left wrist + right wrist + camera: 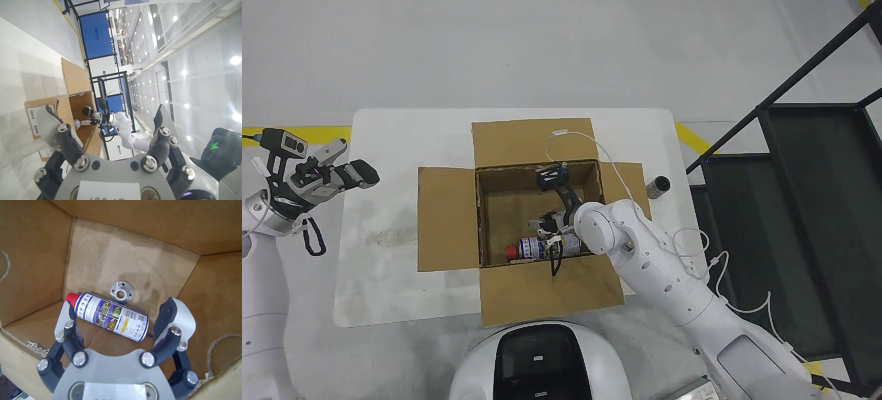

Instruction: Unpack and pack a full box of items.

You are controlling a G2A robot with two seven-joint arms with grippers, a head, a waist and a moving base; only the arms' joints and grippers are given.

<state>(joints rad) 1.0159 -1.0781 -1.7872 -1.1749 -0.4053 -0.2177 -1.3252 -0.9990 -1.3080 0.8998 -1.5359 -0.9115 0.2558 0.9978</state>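
An open cardboard box point(450, 219) stands in the middle of the white table point(392, 270), flaps folded out. On its floor lies a spray can point(111, 316) with a red cap and blue-white label, and beside it a round metal flange point(122, 292). My right gripper point(118, 315) hangs open inside the box just above the can, a finger past each end of it, nothing held. In the top view the can point(531, 248) lies near the box's front wall by my right gripper point(558, 232). My left gripper point(354, 170) is open, raised off the table's left edge.
A small dark cylinder point(658, 186) stands on the table right of the box. A black metal rack point(792, 180) rises beyond the table's right side. In the left wrist view the box point(75, 106) lies well away from my left gripper point(105, 117).
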